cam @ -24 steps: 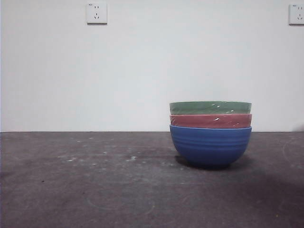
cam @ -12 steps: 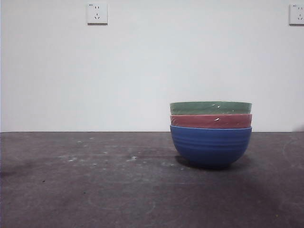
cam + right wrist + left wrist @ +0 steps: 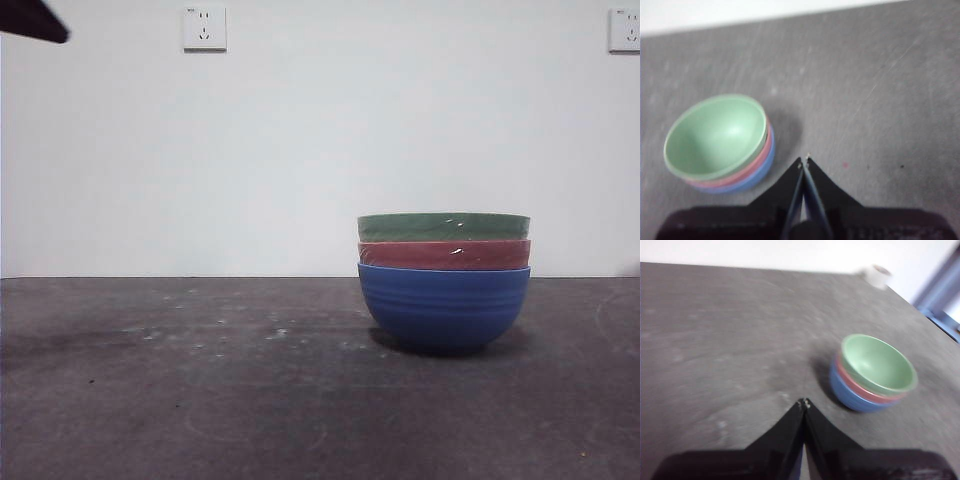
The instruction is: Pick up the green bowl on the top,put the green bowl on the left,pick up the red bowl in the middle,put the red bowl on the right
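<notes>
Both grippers hang above the worktop [image 3: 250,400] with jaws closed and nothing held: the left gripper [image 3: 803,402] and the right gripper [image 3: 804,161] each sit clear of the bowls, on opposite sides of the stack. At the front view's top corner a black tip [image 3: 32,20] shows. The green bowl [image 3: 443,226] tops the nested stack, the red bowl [image 3: 444,254] sits under it, and a blue bowl [image 3: 443,305] rests on the worktop. Two wall sockets [image 3: 204,28] show behind.

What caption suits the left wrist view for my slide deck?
Left tool shut, hovering short of the stacked green bowl, red bowl and blue bowl.
</notes>
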